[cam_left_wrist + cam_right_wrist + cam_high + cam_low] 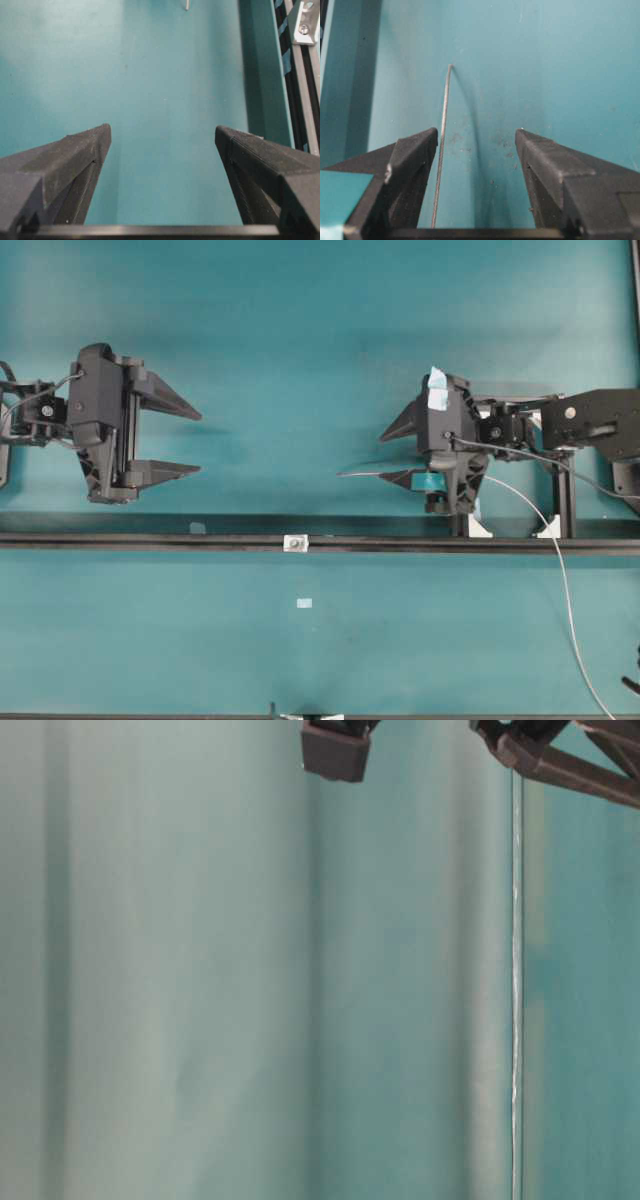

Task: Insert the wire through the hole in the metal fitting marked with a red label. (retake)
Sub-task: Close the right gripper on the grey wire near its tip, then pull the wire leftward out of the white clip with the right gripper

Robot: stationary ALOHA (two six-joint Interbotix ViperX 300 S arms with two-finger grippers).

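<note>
Overhead: you see the metal fitting (296,542) on the black rail (150,539); table-level misses it.
Left gripper (190,443): spread wide, empty.
Right gripper (392,454): gaping; the wire (441,145) lies against one finger, unclamped.

Even, bright light gives soft shadows on the teal surface (320,350); the table-level view is blurred and washed out.

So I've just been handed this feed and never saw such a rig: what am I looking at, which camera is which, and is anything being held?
Two robot arms face each other over a teal table, seen from above. Two pictures come from cameras on the wrists, one from table level. The left tool is open and empty. The right tool is also open; the thin wire runs beside its left finger, not clamped. A black rail carries the small metal fitting with its hole. A pale tape scrap lies nearer.
</note>
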